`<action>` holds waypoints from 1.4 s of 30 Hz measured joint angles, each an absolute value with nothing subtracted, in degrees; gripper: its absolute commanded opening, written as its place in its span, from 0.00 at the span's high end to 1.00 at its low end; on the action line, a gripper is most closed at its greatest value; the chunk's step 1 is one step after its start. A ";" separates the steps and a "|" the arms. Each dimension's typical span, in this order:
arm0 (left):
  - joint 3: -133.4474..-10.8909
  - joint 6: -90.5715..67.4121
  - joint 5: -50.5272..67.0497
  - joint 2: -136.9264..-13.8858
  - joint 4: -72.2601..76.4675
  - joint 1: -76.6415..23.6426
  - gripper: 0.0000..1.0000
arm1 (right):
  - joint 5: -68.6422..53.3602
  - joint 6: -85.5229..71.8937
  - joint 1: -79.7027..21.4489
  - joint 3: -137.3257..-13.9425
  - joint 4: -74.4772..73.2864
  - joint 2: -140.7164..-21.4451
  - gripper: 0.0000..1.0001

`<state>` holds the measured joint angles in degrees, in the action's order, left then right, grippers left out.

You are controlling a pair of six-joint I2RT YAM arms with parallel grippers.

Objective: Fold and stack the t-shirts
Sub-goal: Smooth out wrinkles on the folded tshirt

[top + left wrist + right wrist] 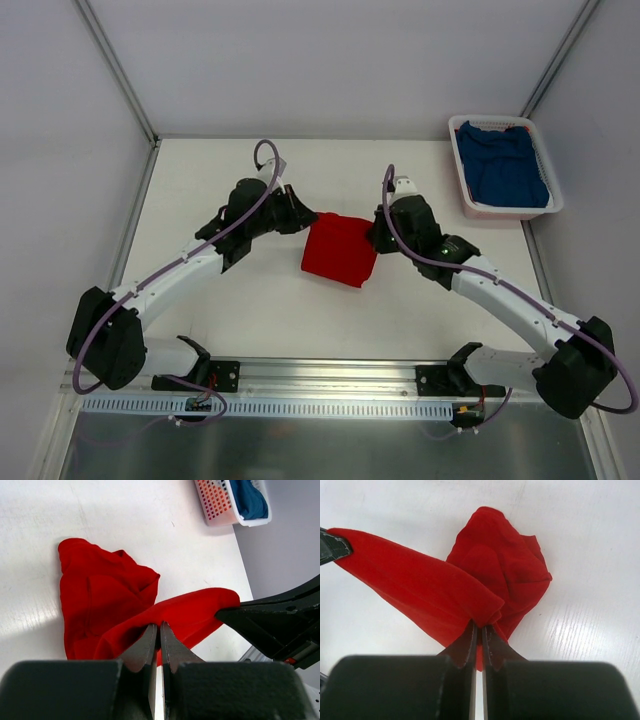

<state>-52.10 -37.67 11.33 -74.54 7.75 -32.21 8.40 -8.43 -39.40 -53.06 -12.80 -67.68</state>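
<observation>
The red t-shirt (338, 250) lies partly folded in the middle of the table, its far edge lifted and stretched between both grippers. My left gripper (303, 216) is shut on the left corner of that edge, as the left wrist view (159, 626) shows. My right gripper (375, 236) is shut on the right corner, as the right wrist view (481, 628) shows. The rest of the red shirt (505, 570) rests on the table below. The blue t-shirt (505, 165) lies crumpled in the white basket (462, 170) at the far right.
The basket also shows in the left wrist view (217, 502). Grey walls enclose the table on three sides. A metal rail (320, 385) with the arm bases runs along the near edge.
</observation>
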 measured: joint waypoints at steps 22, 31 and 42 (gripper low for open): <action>-64.36 -33.67 11.66 -90.21 7.03 -31.83 1.00 | 8.58 -6.55 -33.61 -55.40 -11.46 -75.13 1.00; -67.48 -33.47 13.93 -97.82 7.90 -27.97 1.00 | 5.50 -5.89 -29.82 -58.76 -7.05 -86.37 1.00; -78.70 -32.88 16.62 -110.63 8.71 -23.14 0.51 | 1.67 -4.80 -25.30 -72.29 -4.91 -103.39 0.79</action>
